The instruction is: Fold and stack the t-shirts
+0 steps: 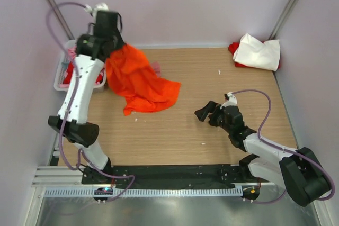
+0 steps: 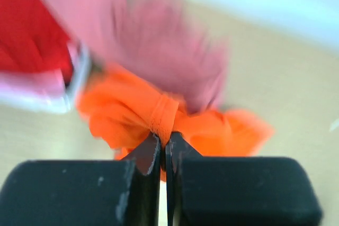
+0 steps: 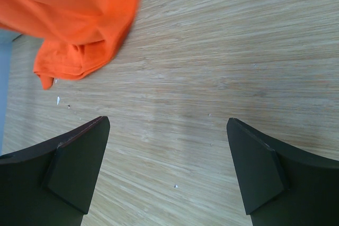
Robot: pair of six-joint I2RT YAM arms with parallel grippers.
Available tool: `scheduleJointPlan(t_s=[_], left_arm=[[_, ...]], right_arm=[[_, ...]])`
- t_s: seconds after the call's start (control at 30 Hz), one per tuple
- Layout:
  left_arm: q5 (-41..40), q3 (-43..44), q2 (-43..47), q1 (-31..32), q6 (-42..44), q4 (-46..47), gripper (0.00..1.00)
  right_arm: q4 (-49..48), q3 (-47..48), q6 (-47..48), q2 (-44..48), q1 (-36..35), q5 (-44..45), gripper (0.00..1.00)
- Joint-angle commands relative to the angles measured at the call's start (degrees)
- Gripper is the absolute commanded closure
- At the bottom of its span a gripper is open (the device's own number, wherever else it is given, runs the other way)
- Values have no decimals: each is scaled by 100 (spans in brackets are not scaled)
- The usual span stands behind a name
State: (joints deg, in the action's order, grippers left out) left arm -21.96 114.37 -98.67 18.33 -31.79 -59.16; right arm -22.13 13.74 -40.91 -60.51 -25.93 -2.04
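Observation:
My left gripper (image 1: pixel 117 47) is shut on the bright orange t-shirt (image 1: pixel 139 81) and holds one end up at the far left, while the rest drapes down onto the wooden table. The pinched fold shows between my closed fingers in the left wrist view (image 2: pixel 163 123). A dusty pink shirt (image 2: pixel 159 46) lies blurred behind it. A white shirt (image 1: pixel 258 52) rests on a red one (image 1: pixel 233 47) at the far right corner. My right gripper (image 1: pixel 207 110) is open and empty, low over bare wood right of the orange shirt (image 3: pixel 74 19).
A white basket (image 1: pixel 59 80) at the far left edge holds red and pink cloth (image 1: pixel 69 72). Pale lavender walls close the table on three sides. Small white crumbs dot the wood (image 1: pixel 219 71).

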Motion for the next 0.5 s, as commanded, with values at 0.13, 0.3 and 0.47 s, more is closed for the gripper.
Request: scheduleJointPlan(t_s=[0.13, 0.3, 0.47], left_arm=[[-1355, 3139, 181, -837, 814, 199, 100], [-2389, 3388, -63, -1059, 2101, 2037, 98], [-3104, 3390, -485, -1129, 3425, 4085, 93]], right_arm=[[-186, 217, -14, -13, -35, 125, 1], [-178, 226, -14, -31, -35, 108, 1], [-195, 217, -23, -49, -35, 134, 1]])
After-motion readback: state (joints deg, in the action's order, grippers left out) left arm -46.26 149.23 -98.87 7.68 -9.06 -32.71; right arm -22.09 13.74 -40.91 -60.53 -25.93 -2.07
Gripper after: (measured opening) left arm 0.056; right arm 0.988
